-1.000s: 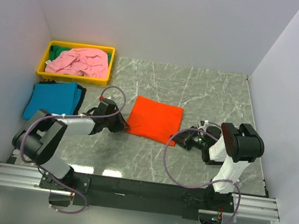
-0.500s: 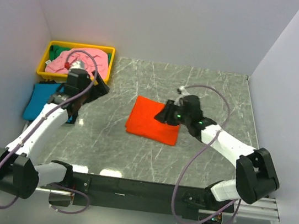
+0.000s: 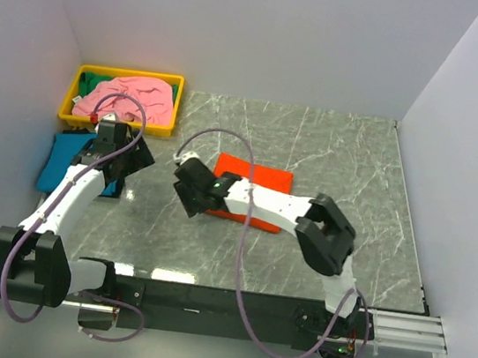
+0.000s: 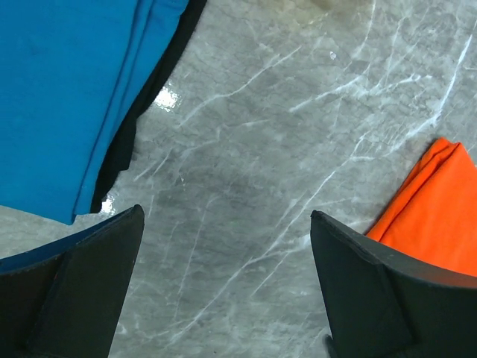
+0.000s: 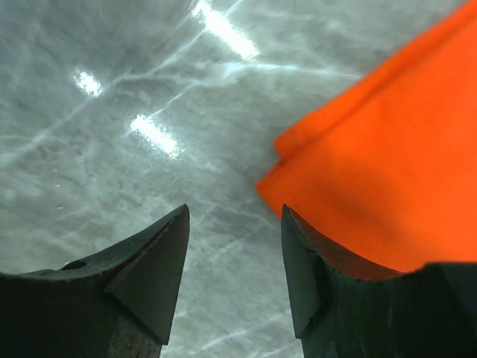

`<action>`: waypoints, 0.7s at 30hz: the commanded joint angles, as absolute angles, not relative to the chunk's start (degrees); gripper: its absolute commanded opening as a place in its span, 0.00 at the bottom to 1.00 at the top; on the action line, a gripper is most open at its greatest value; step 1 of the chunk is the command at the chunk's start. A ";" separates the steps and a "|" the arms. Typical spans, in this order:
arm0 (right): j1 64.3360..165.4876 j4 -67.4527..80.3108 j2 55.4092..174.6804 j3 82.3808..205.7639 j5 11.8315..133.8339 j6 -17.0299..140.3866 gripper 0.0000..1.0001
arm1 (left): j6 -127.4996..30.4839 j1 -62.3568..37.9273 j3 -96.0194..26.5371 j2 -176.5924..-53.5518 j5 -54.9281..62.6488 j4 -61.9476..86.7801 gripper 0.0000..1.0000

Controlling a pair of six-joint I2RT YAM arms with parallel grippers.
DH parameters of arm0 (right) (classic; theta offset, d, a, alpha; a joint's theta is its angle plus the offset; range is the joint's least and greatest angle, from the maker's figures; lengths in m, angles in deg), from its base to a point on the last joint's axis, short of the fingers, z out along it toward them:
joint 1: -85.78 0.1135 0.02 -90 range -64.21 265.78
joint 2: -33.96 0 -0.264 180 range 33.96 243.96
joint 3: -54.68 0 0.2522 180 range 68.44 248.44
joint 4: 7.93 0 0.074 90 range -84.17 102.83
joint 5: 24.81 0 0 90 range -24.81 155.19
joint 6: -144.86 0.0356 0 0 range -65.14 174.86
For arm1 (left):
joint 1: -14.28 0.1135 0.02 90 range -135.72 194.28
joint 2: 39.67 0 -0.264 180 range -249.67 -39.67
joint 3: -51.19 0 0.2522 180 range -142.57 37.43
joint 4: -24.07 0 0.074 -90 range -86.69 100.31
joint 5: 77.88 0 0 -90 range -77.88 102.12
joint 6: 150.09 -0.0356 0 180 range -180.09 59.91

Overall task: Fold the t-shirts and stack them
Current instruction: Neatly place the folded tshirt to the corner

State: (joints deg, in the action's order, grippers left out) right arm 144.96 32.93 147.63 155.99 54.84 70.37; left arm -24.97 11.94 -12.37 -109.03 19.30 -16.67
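A folded bright orange t-shirt (image 3: 261, 179) lies mid-table. My right arm reaches across its near edge, and my right gripper (image 3: 186, 196) hovers at its left corner. In the right wrist view the gripper (image 5: 233, 210) is open over bare marble, with the orange t-shirt (image 5: 387, 149) beside the right finger. A folded teal blue t-shirt (image 3: 64, 159) lies at the left. My left gripper (image 3: 127, 163) is just right of it, open and empty (image 4: 225, 212), with the blue t-shirt (image 4: 59, 89) up-left and the orange t-shirt (image 4: 432, 216) at right. A pale pink t-shirt (image 3: 130, 97) is heaped in the tray.
The yellow tray (image 3: 80, 76) stands at the back left against the wall, with a bit of green cloth (image 3: 176, 90) in it. A dark cloth (image 4: 141, 112) shows under the blue shirt's edge. Walls close in on the left, back and right.
Both grippers opened. The right gripper swept left across the orange shirt to its left corner. The left gripper left the orange shirt, swung up by the tray, then dropped beside the blue shirt.
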 commanded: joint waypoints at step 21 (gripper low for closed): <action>149.33 44.42 164.13 168.99 33.20 62.16 0.29 | -28.27 12.88 -12.76 -109.18 14.68 -15.79 0.99</action>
State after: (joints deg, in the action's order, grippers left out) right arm 149.09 43.98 162.76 168.29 36.64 63.29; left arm -26.92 12.61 -12.37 -109.03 16.66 -16.84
